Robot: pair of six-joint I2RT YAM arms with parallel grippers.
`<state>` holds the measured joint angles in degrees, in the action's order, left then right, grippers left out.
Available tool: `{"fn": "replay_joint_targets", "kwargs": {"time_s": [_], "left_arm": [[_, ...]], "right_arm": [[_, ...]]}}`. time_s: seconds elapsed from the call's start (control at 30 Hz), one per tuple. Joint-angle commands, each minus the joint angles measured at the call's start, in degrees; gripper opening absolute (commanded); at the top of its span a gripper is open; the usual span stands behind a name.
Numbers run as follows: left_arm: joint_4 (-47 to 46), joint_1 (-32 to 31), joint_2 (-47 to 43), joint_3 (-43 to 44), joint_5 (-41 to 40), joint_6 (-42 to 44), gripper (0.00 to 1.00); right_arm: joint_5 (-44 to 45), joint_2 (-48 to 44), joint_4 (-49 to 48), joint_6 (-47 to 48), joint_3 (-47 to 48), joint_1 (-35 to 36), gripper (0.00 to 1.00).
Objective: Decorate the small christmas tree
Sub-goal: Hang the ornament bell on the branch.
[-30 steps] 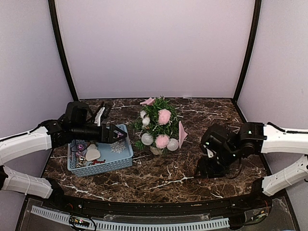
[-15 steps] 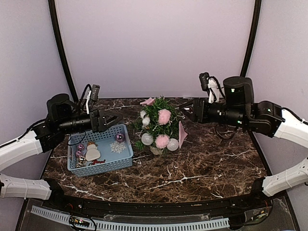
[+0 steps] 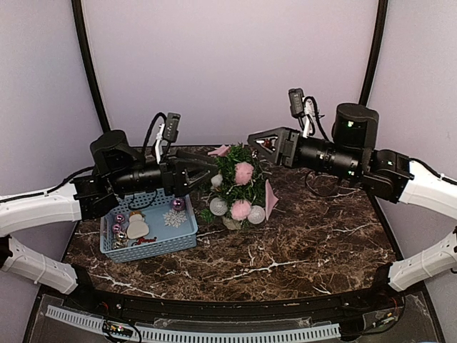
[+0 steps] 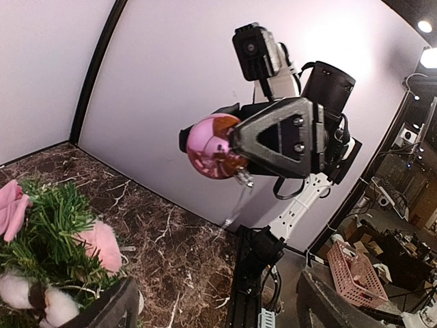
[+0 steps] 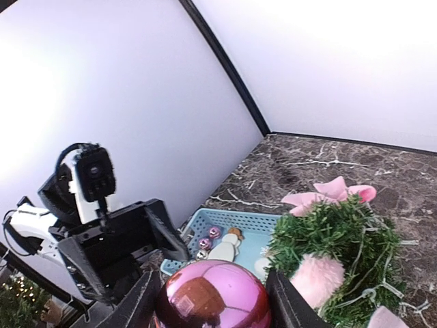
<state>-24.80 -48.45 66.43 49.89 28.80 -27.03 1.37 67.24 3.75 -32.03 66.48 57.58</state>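
Observation:
The small christmas tree [image 3: 235, 179] stands mid-table in a brownish-tan pot [image 3: 231, 224], hung with pink pom-poms, silver balls and pink bows. It also shows in the right wrist view [image 5: 334, 239] and the left wrist view [image 4: 58, 225]. My right gripper [image 3: 260, 140] is raised just behind and above the tree's top right, shut on a shiny pink bauble [image 5: 213, 297], which also shows in the left wrist view [image 4: 213, 146]. My left gripper [image 3: 198, 168] is open and empty, raised left of the tree and pointing at it.
A light-blue basket [image 3: 182, 236] sits left of the tree, below the left arm. It holds small purple baubles [image 3: 118, 219], a snowman figure [image 3: 136, 226] and a snowflake. Black frame posts stand at the back corners, with white walls around.
The right arm rose from low on the right side to above the tree, holding the bauble. The left gripper lifted from the basket and moved right toward the tree.

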Motion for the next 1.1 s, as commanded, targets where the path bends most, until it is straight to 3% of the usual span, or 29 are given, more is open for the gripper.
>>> {"fn": "replay_joint_targets", "kwargs": {"time_s": [0.0, 0.33, 0.5, 0.63, 0.8, 1.0, 1.07], "left_arm": [[-7.3, -2.0, 5.0, 4.2, 1.2, 0.0, 0.81], [-8.5, -5.1, 10.3, 10.7, 5.4, 0.1, 0.78], [-9.7, -6.0, 12.0, 11.1, 7.8, -0.7, 0.53], [-9.3, -6.3, 13.0, 10.8, 8.5, -1.5, 0.43], [-10.2, -7.0, 13.8, 10.2, 9.1, -2.1, 0.22], [-10.6, -7.0, 11.2, 7.8, 4.7, -1.3, 0.02], [-8.8, -7.0, 9.8, 7.2, 2.8, -0.3, 0.0]], "right_arm": [[-8.0, 0.6, -7.3, -1.6, 1.9, -0.3, 0.47], [-13.6, 2.4, -13.0, -3.6, 2.4, -0.3, 0.47], [-13.4, 2.6, -12.4, -3.2, 3.3, -0.3, 0.47], [-13.4, 2.5, -12.3, -3.3, 3.2, -0.3, 0.47], [-12.9, 2.2, -12.5, -3.5, 2.7, -0.3, 0.47], [-11.3, 1.5, -11.9, -3.3, 1.8, -0.3, 0.46], [-9.3, 1.3, -11.1, -3.2, 1.5, -0.3, 0.46]]}}
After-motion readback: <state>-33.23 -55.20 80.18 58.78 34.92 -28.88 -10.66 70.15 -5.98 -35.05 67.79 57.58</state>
